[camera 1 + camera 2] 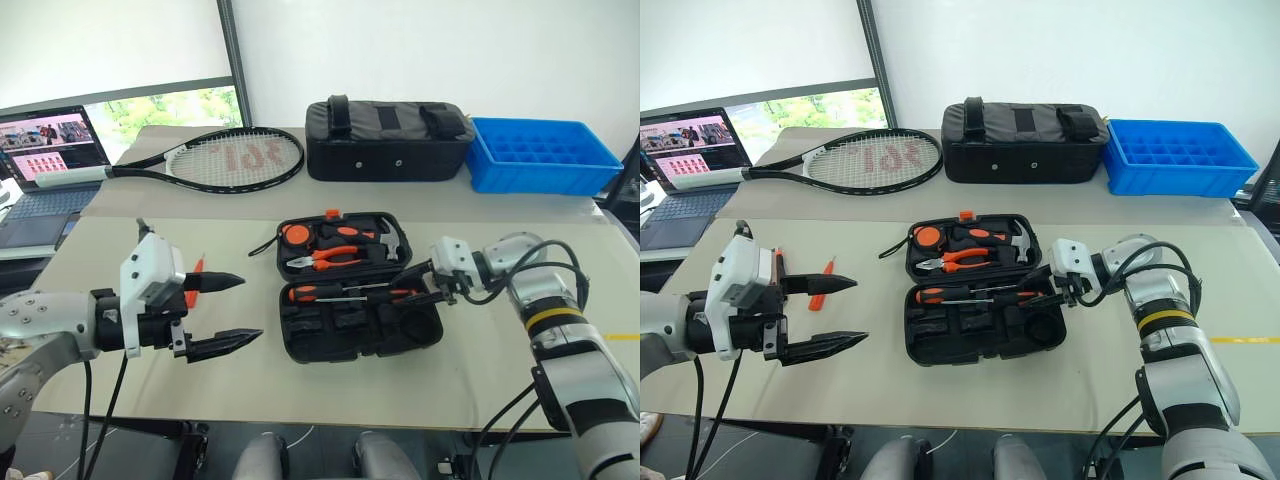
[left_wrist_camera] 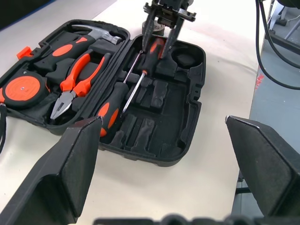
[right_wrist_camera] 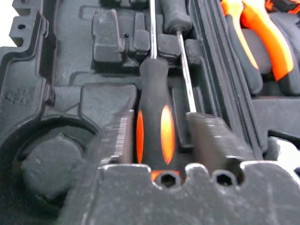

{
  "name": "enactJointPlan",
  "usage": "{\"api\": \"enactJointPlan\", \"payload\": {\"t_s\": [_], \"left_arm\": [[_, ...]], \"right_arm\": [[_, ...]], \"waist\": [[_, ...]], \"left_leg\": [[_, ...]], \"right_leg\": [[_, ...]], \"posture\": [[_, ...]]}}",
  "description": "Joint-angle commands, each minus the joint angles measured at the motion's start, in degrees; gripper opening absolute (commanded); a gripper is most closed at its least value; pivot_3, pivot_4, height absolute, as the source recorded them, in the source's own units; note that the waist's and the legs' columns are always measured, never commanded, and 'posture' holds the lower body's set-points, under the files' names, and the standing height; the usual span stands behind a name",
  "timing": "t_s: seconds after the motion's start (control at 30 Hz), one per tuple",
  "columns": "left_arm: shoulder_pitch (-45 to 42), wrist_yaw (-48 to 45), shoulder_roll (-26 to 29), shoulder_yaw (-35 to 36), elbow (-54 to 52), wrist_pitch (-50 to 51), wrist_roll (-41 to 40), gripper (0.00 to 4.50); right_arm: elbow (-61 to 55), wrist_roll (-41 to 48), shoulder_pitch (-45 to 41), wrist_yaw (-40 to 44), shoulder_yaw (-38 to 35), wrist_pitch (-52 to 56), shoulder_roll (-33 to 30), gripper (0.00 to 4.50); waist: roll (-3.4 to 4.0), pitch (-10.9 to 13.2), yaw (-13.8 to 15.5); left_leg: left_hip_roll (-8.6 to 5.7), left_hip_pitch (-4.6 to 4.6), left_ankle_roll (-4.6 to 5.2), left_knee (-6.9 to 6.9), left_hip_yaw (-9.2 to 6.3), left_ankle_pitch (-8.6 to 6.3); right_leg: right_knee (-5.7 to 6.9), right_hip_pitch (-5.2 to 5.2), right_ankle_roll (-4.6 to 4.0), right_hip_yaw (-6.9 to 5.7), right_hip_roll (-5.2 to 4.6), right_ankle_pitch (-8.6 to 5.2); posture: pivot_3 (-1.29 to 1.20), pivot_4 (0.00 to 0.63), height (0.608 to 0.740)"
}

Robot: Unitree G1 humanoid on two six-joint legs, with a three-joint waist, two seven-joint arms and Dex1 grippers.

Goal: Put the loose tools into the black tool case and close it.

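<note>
The black tool case lies open in the middle of the table. Two orange-black screwdrivers rest in its near half. My right gripper reaches in from the case's right end. Its fingers stand slightly apart on either side of one screwdriver handle, and a small gap shows beside the handle. My left gripper hovers wide open and empty to the left of the case. Behind it a slim orange tool lies loose on the table.
The far half of the case holds a tape measure, pliers and a hammer. At the back lie a tennis racket, a black fabric bag and a blue tray. A laptop sits far left.
</note>
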Motion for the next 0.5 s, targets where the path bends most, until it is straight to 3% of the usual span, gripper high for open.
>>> {"api": "enactJointPlan", "payload": {"t_s": [0.03, 0.1, 0.23, 0.33, 0.4, 0.5], "left_arm": [[-0.86, -0.09, 0.93, 0.07, 0.18, -1.87, 0.02, 4.5], [-0.87, -0.13, 1.06, -0.08, 0.39, -2.13, 0.04, 4.5], [-1.13, -0.38, 1.21, -1.34, 1.19, -3.19, 0.58, 4.5], [-1.77, -0.42, 1.18, -2.32, 1.58, -3.6, 0.7, 4.5], [-2.04, -0.5, 1.32, -2.62, 1.83, -3.86, 0.74, 4.5], [-2.19, -0.74, 1.56, -2.91, 2.13, -4.18, 0.78, 4.5]], "right_arm": [[0.81, -0.28, -1.48, 0.67, -1.54, -3.46, -0.8, 3.91], [0.79, 0.25, -1.83, 0.8, -2.19, -3.1, -0.91, 4.43], [-6.42, 8.54, 0.11, -1.16, -7.46, 9.01, 2.08, 4.43], [-13.72, 4.7, 4.81, -9.48, -6.72, 11.44, 2.89, 4.43], [-18.9, 6.47, 7.65, -8.98, -6.58, 15.24, 3.51, 4.43], [-23.01, 8.69, 9.64, -9.19, -7.19, 20.57, 4.41, 3.72]], "waist": [[0.0, 0.0, 0.0], [0.0, 0.0, 0.03], [0.03, 0.02, -0.03], [0.03, 0.01, -0.09], [0.03, 0.01, 0.11], [0.04, 0.02, 0.21]], "left_leg": [[0.0, 0.01, 0.0, 0.0, 0.0, 0.0], [0.0, 0.0, 0.0, 0.0, 0.0, 0.0], [-0.01, -0.02, 0.0, 0.0, -0.01, 0.0], [0.04, 0.0, -0.01, -0.02, -0.05, 0.0], [0.04, -0.01, -0.01, -0.02, -0.09, 0.0], [-0.01, -0.07, -0.01, -0.01, -0.08, 0.0]], "right_leg": [[0.0, 0.0, 0.0, 0.0, 0.0, 0.0], [0.0, 0.01, 0.0, -0.01, 0.0, 0.0], [0.02, -0.01, 0.0, 0.0, -0.01, 0.0], [0.1, 0.0, -0.01, -0.02, 0.03, 0.0], [0.13, -0.01, -0.01, -0.09, 0.02, 0.0], [0.13, -0.06, -0.01, -0.1, -0.03, 0.0]], "posture": [[0.0, 0.15, 0.708], [0.0, 0.15, 0.708], [0.0, 0.15, 0.708], [0.0, 0.15, 0.708], [0.0, 0.15, 0.708], [0.0, 0.15, 0.708]]}}
